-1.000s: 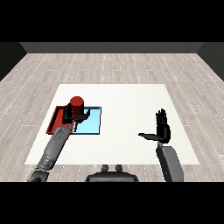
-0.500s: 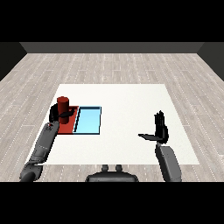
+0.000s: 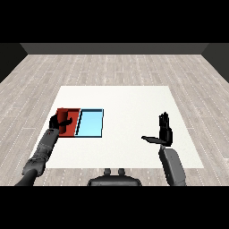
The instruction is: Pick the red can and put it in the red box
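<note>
Left hand (image 3: 57,120) curled round red can (image 3: 67,123) inside flat rectangular red tray (image 3: 71,110); right hand (image 3: 165,130) open, straight-fingered.

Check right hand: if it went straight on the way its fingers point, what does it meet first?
Nothing, as far as this view shows. The right hand has its fingers straight, pointing away across the bare table; both trays lie far to its left. Height above the table is unclear.

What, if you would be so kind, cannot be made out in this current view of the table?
- Red can: the part behind the fingers; the left robot hand partly covers it in the head view.
- Left robot hand's grip: too small and dark to read.
- Both forearms: cut off at the bottom.
</note>
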